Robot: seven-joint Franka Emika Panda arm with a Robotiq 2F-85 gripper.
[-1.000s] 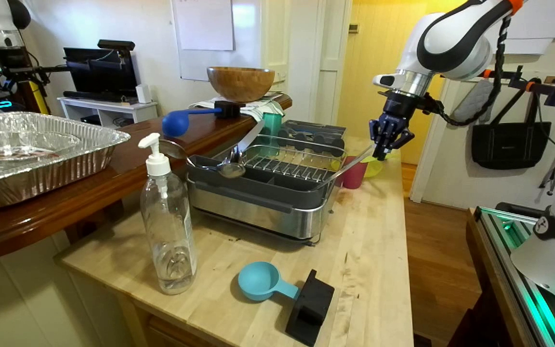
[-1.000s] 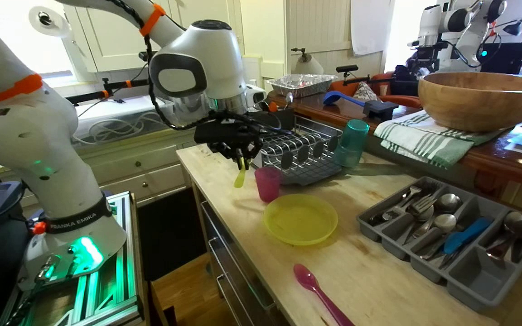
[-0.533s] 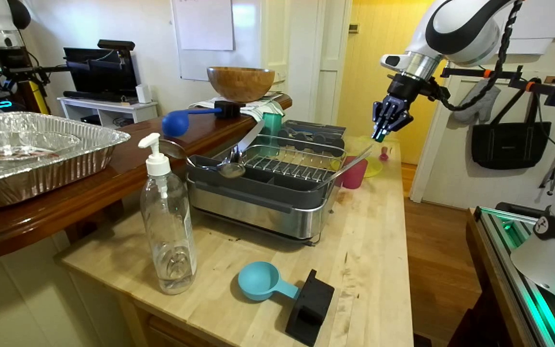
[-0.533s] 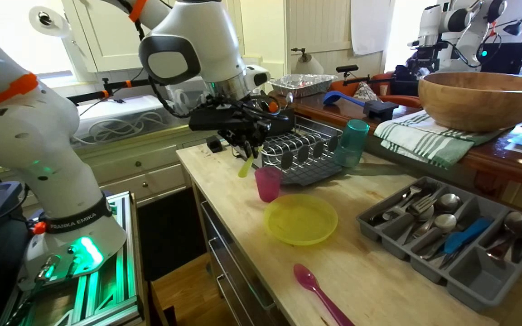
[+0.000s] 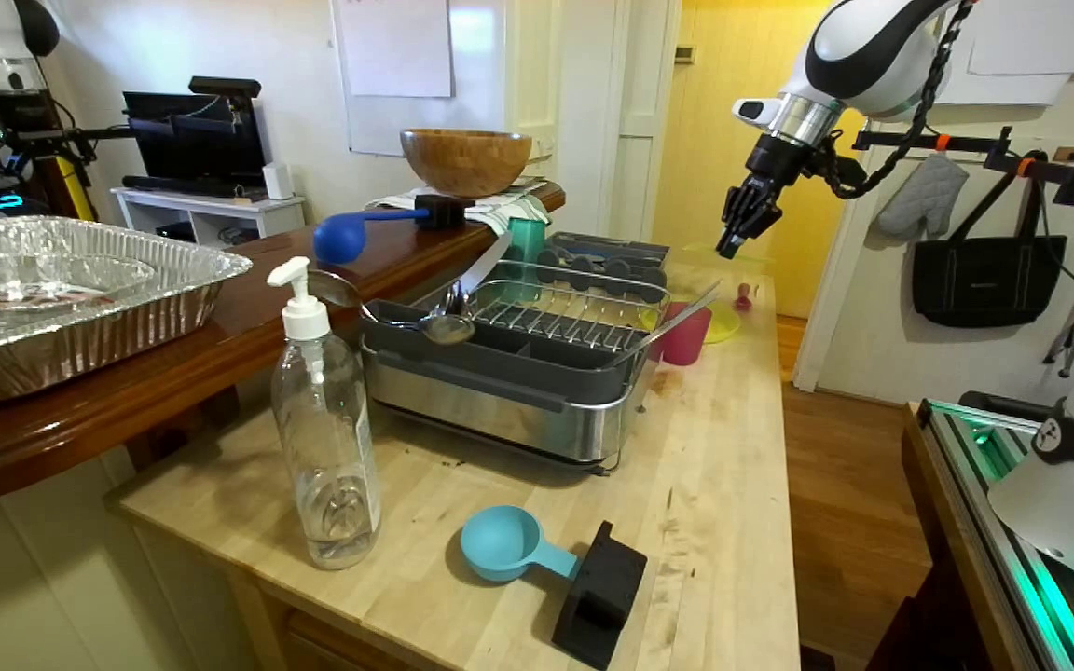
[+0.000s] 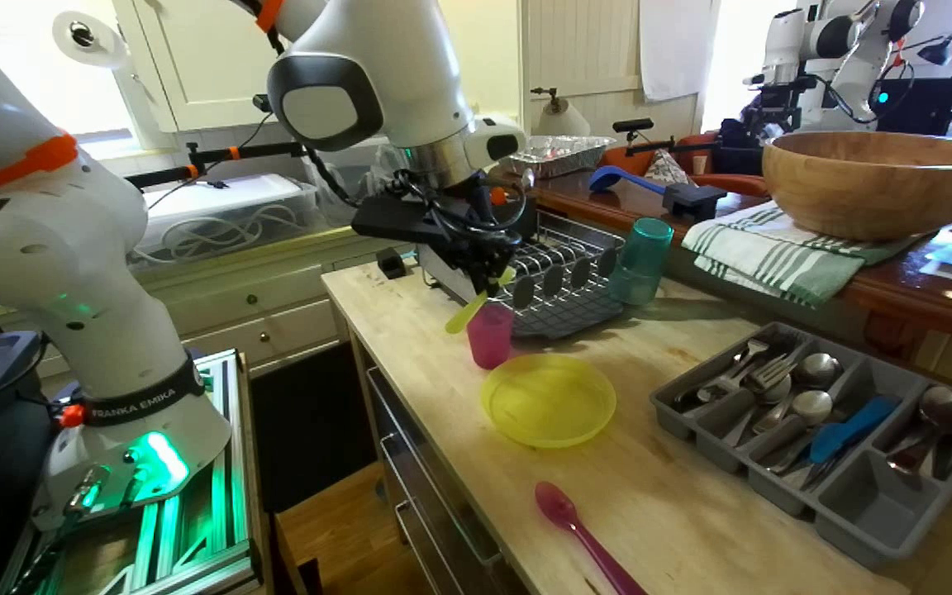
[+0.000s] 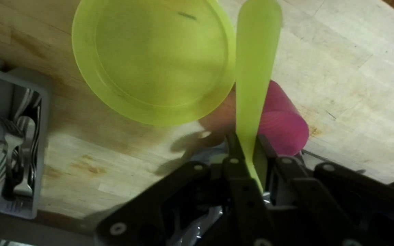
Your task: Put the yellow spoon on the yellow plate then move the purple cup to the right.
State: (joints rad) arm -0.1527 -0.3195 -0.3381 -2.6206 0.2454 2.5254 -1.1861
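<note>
Presently, the yellow-green spoon (image 7: 258, 51) (smooth, widening toward a rounded end) is pinched by the Robotiq gripper (image 7: 248, 140) and held aslant above the wooden countertop (image 6: 649, 496), near the magenta cup (image 7: 285, 133) and the round yellow plate (image 7: 161, 61).

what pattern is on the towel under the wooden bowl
White with green stripes; the towel shows best in an exterior view.
</note>
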